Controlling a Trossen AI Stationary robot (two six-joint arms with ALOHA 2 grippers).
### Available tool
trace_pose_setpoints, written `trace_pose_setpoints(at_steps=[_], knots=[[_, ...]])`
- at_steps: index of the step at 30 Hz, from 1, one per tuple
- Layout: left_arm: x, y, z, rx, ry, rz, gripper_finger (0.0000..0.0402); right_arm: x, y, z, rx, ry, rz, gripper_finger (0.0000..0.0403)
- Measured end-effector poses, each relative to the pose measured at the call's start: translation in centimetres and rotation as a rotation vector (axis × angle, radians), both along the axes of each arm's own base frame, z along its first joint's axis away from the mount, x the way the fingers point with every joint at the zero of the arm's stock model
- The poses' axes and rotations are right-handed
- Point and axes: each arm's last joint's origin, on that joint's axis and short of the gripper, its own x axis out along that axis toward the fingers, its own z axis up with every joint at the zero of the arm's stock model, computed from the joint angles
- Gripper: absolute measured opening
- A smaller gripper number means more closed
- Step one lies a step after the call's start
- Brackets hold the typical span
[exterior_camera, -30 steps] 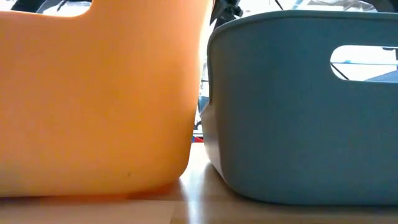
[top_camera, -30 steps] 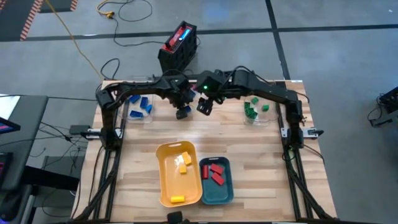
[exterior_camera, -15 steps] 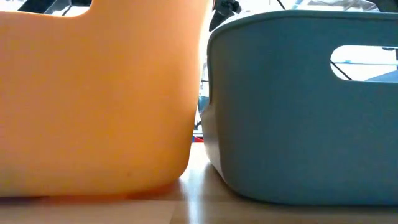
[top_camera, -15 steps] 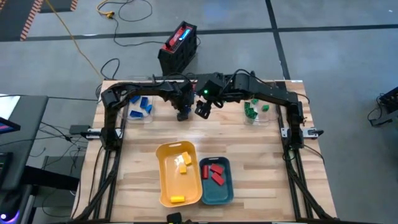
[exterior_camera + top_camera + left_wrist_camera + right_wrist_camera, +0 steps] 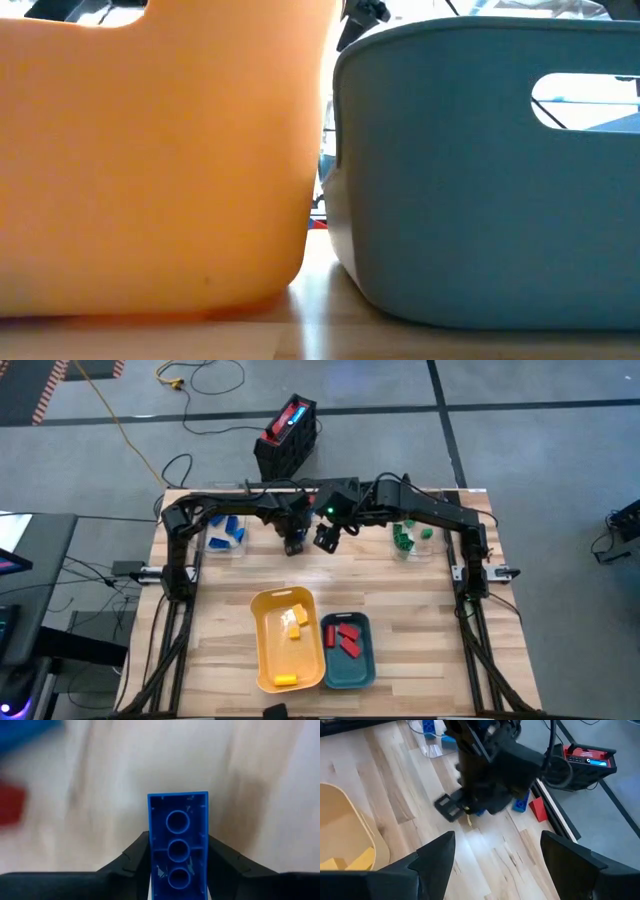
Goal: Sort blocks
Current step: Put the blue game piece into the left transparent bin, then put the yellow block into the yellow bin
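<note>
blue block (image 5: 178, 847), between left claw (image 5: 178, 870) fingers

- Near the bottom middle of the high view, two trays (image 5: 262, 660) side by side, the smaller tray (image 5: 366, 665) on the right.
- Inside the left tray, some blocks (image 5: 293, 621); inside the right tray, more blocks (image 5: 346, 637).
- At the upper left of the table (image 5: 400, 610), a clear container (image 5: 212, 543) with blocks in it.
- At the upper right, another container (image 5: 412, 549), also with blocks inside.
- Between the two containers, at the upper middle, left gripper (image 5: 292, 546) and right gripper (image 5: 326, 538), close together.
- Between the left fingers, one block (image 5: 178, 842).
- Behind the table, on the floor, a box (image 5: 287, 433).
</note>
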Motion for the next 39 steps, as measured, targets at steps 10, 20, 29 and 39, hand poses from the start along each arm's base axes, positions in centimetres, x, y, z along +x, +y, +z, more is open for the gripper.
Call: trace_pose_setpoints(at_steps=[10, 20, 29, 39], knots=[[-5.2, -0.8, 9.6, 0.033, -0.109, 0.193, 0.0131, -0.7, -0.8, 1.2, -0.116, -0.032, -0.066, 0.0303], [-15.9, -0.4, 11.0, 0.137, 0.03, 0.542, 0.0131, -0.7, -0.6, 1.2, -0.112, -0.034, -0.073, 0.0303], [-20.5, 0.4, 4.9, 0.015, 0.039, 0.705, 0.0193, -0.6, -0.7, 1.2, -0.115, -0.039, -0.071, 0.0303], [-19.5, 2.2, 10.9, 0.028, -0.121, 0.615, 0.0315, -0.5, -0.2, 1.2, -0.107, -0.05, -0.068, 0.0303]])
